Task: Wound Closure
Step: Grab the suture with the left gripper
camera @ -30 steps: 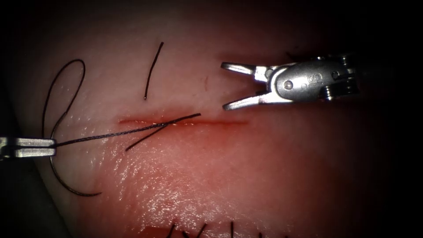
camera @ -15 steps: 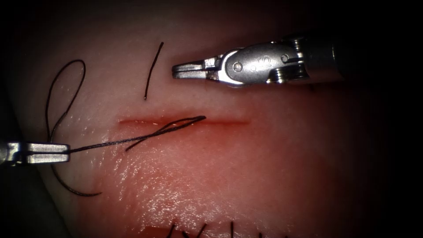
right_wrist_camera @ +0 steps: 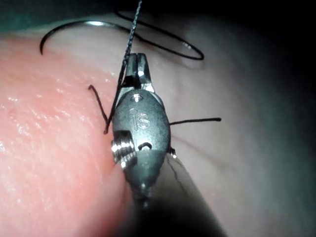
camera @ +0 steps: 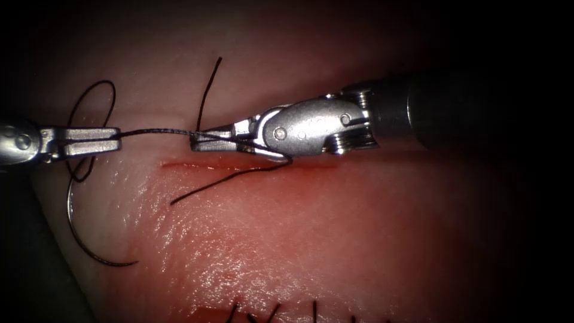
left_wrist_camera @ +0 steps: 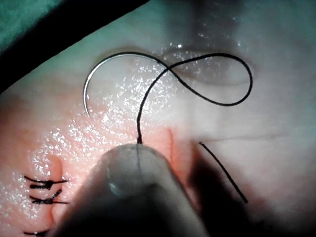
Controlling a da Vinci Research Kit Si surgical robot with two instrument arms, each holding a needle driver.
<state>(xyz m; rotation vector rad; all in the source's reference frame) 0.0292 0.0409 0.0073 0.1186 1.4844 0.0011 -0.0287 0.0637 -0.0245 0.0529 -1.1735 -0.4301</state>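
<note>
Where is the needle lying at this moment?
In the endoscope view the needle lies free on the tissue, left of the cut and below the left tool, which holds only thread.

Along the lower edge of the endoscope view, a row of finished stitches [camera: 272, 311] is noted on the tissue [camera: 359, 239], their dark ends standing up short and at differing angles. A strip of red [camera: 209, 312] is seen just beside the leftmost of them. From the left wrist camera the same stitches [left_wrist_camera: 45, 185] are seen as small knotted bars, one lying close under another, with cut ends fanned out. The suture's tail, short and nearly straight, is found coming out of the pale surface; it is also recorded at [left_wrist_camera: 223, 172] and [right_wrist_camera: 195, 120]. Teal cloth [left_wrist_camera: 19, 19] is observed beyond the tissue's edge, separated from it by a dark band [left_wrist_camera: 74, 44].
</note>
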